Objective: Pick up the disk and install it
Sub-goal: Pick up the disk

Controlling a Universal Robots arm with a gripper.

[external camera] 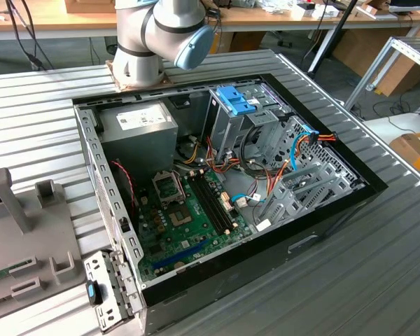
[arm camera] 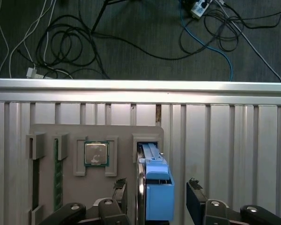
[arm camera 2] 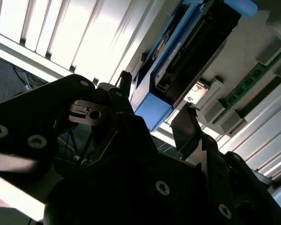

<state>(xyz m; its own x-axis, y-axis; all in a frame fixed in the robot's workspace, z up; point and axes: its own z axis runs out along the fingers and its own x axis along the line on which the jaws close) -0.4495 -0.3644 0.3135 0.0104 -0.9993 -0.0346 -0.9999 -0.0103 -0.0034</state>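
Disk [arm camera: 154,161] upright, straddled by the open end effector [arm camera: 157,182], apparently without contact

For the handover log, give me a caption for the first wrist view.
Open gripper straddles the disk, which stands on edge in a slot of the grey holder, gaps on both sides.

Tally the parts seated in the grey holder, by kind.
disk: 1
processor chip: 1
green memory stick: 1
Total: 3 in the grey holder; the other long slot is too dark to tell.
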